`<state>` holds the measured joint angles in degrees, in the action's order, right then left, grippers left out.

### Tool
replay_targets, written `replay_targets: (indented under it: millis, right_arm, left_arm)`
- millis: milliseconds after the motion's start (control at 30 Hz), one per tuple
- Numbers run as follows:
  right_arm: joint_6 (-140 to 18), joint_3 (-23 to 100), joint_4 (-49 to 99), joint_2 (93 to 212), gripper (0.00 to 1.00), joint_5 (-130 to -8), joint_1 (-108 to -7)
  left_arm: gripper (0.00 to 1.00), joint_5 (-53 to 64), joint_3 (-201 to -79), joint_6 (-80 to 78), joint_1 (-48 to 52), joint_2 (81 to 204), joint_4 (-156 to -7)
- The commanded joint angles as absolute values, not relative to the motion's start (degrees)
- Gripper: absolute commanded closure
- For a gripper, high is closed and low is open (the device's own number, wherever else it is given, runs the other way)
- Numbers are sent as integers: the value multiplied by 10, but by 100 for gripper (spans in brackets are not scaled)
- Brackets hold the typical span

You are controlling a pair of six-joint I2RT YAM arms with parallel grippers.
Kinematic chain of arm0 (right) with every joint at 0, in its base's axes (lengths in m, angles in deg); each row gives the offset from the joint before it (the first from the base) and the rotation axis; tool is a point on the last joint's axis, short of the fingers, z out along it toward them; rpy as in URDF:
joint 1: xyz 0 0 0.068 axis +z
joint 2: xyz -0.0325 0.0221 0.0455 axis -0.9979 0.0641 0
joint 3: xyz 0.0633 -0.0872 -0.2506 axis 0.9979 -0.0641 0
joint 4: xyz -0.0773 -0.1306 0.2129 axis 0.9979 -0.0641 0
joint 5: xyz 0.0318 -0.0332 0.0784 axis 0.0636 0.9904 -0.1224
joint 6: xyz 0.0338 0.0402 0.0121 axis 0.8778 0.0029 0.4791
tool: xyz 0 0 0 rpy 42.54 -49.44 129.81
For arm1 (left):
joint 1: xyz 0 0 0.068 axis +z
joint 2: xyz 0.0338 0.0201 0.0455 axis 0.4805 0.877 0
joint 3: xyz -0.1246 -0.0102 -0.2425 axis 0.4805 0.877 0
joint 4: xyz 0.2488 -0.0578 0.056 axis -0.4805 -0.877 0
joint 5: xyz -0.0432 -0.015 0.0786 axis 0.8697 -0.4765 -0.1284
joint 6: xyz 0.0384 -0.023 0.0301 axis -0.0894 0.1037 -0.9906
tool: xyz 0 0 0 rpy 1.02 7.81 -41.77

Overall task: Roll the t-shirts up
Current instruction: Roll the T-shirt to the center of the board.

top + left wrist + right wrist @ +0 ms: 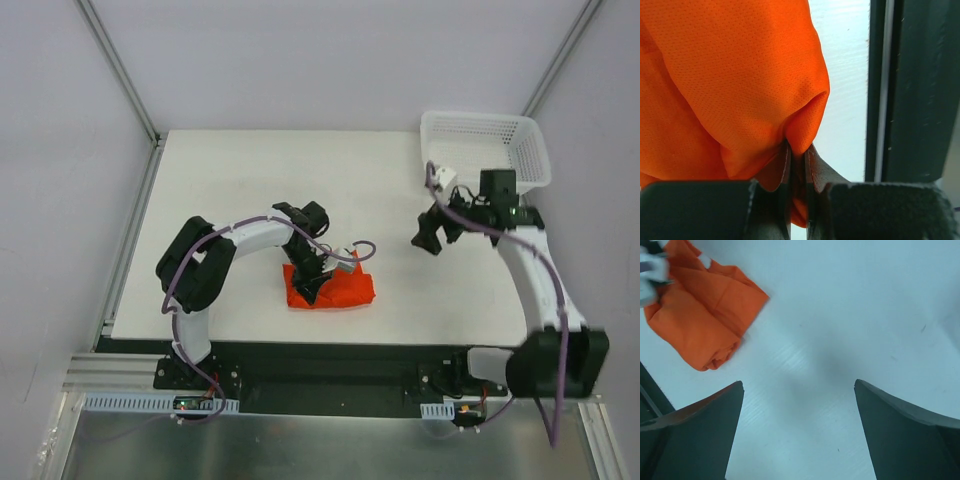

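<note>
The orange-red t-shirt (pixel 335 288) lies bunched in a small folded bundle near the front middle of the white table (pixel 250 190). My left gripper (pixel 318 280) is down on the bundle and shut on a fold of its fabric. In the left wrist view the t-shirt (pixel 730 75) fills the left half of the frame and a pinch of it sits between the closed fingers of the left gripper (pixel 798 152). My right gripper (pixel 432 238) hangs open and empty above the table, well to the right of the shirt. The right wrist view shows the right gripper (pixel 799 385) wide open and the t-shirt (pixel 700 320) at upper left.
A white mesh basket (pixel 487 145) stands at the back right corner of the table. The table's dark front rail (pixel 330 350) runs just below the shirt. A metal frame post (pixel 120 70) rises at the back left.
</note>
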<state>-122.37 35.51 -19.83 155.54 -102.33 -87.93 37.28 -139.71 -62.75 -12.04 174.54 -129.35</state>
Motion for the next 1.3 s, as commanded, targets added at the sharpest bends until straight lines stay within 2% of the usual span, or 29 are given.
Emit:
replay_targets:
  millis: [0, 67, 133, 267, 400, 1067, 1267]
  right_arm:
    - [-1210, 173, 24, 1388, 4, -956, -763]
    - [-1274, 158, -76, 1367, 4, -978, -718]
    - [-1301, 123, -89, 1338, 4, -1002, -660]
    - [-1371, 28, -14, 1251, 4, -971, -571]
    - [-1384, 4, 35, 1274, 4, -932, -501]
    - [-1423, 33, 235, 1499, 2, -886, -434]
    - [-1449, 45, 253, 1539, 17, -869, -426]
  left_arm:
    - [100, 468, -1422, -562, -96, 1768, -1346]
    - [100, 484, -1425, -551, -79, 1770, -1344]
    - [100, 491, -1424, -543, -64, 1767, -1340]
    - [100, 493, -1419, -543, -56, 1763, -1340]
    - [100, 496, -1412, -543, -56, 1763, -1339]
    - [100, 514, -1387, -550, -35, 1746, -1332]
    - [100, 532, -1370, -562, -16, 1733, -1332]
